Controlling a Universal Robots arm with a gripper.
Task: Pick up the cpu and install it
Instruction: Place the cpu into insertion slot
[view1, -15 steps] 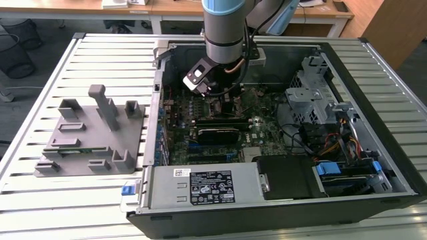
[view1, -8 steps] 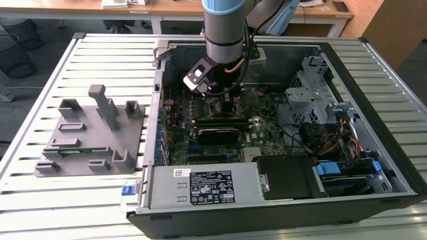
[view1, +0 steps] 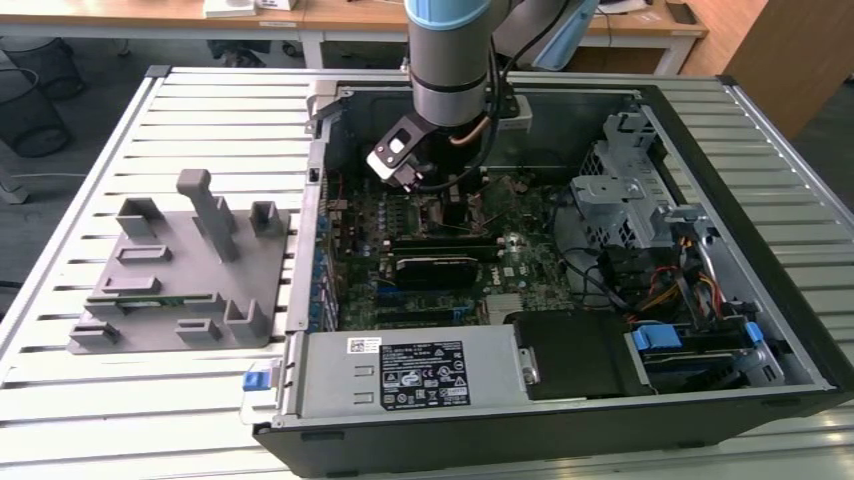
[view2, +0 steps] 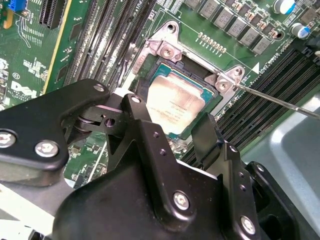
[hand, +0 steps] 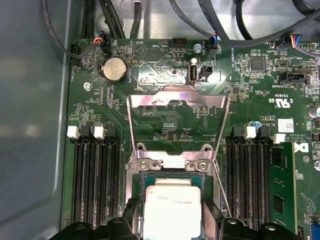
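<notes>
Silver slatted metal table (view1: 200, 110) carries a black open desktop computer case (view1: 561, 450), side panel off. The grey-and-blue robot arm (view1: 447, 60) reaches down into the case near its back wall. A grey plastic fixture block (view1: 187, 270) sits on the table at the exterior view's left, just beside the case. The green motherboard (hand: 250, 90) lies flat inside the case, with rows of black memory slots (hand: 95, 175) on both sides of the socket. The silver metal socket load frame (hand: 175, 91) is flipped open, away from the socket, and a thin metal lever rod (view2: 280, 102) sticks out beside it. The black gripper (hand: 172, 205) (view2: 169, 111) (view1: 441, 195) is low over the socket. The cpu, a small flat square chip with a silvery-white top (hand: 172, 222) (view2: 177, 97), lies flat in the socket, between the fingers (view2: 145, 135), one close on each side. They are open, not clamped on its edges. Round silver coin battery (hand: 114, 67) is on the board, past the load frame.
</notes>
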